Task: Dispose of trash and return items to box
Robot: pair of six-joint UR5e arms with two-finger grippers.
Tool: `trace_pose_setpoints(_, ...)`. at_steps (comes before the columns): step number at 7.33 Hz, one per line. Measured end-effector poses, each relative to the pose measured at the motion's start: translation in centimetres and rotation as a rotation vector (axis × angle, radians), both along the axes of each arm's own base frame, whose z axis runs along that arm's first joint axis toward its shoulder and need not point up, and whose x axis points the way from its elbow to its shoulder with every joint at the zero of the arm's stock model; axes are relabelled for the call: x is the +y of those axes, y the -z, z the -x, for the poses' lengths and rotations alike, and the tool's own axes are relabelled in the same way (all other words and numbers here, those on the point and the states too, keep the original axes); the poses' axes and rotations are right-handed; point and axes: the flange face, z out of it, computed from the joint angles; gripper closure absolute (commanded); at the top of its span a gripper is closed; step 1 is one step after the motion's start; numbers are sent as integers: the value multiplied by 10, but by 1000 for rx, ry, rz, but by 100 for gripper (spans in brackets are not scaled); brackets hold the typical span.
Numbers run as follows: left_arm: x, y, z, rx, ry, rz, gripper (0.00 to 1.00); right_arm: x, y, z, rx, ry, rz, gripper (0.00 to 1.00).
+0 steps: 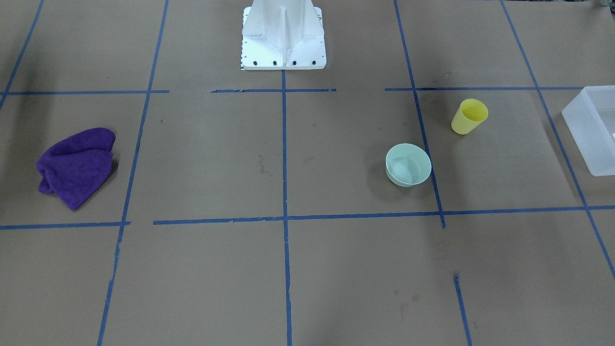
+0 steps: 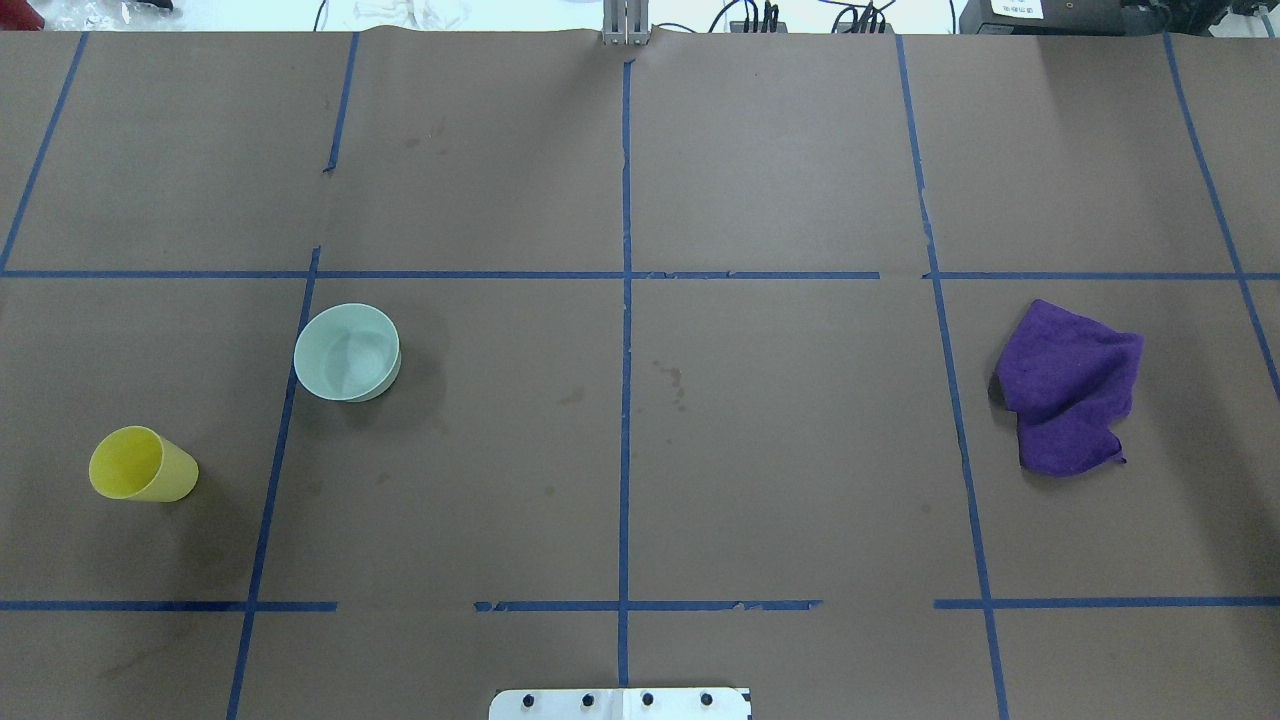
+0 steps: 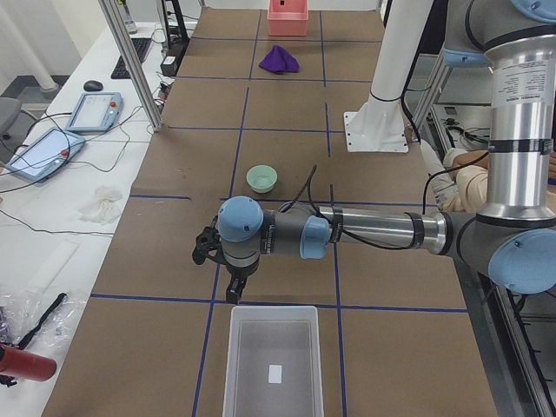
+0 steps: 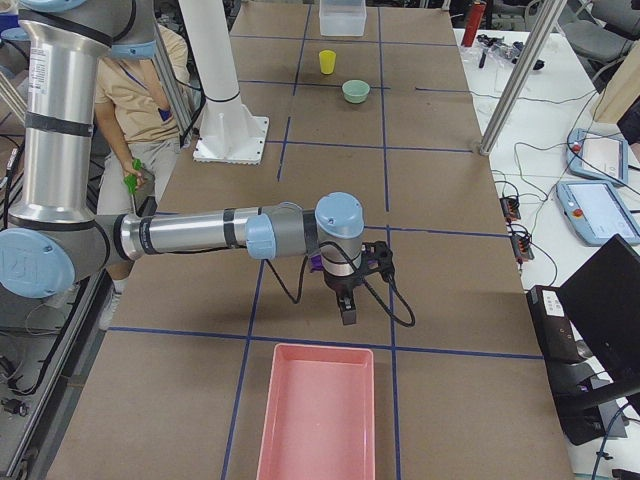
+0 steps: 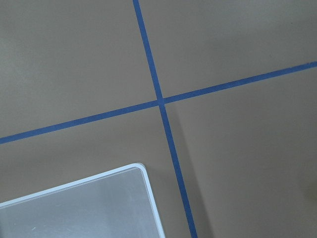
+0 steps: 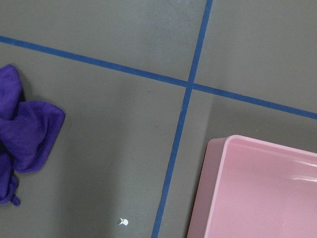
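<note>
Cup and bowl out on the counter, one arm over each end.

The yellow cup (image 1: 469, 117) stands upright on the robot's left half of the counter (image 2: 780, 450). The mint bowl (image 1: 408, 165) is near it, toward the middle, with its edge over a blue tape line. Neither is in the box (image 1: 591, 129), which lies at the left end beyond the cup. The left hand (image 3: 233, 294) points down just beside the box's inner short wall; I cannot tell if it is open or closed. The right hand (image 4: 347, 312) hangs between a purple cloth (image 1: 77, 166) and a pink tray (image 4: 318, 420); its state cannot be told either.
</note>
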Motion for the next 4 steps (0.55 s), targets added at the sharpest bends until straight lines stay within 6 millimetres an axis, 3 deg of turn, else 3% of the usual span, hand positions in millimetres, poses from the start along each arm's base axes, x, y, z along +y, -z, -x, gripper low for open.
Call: trace_pose_setpoints(4,-4,23,-31,0,-12,-15,0,6,-7,-3,3,22,24,0)
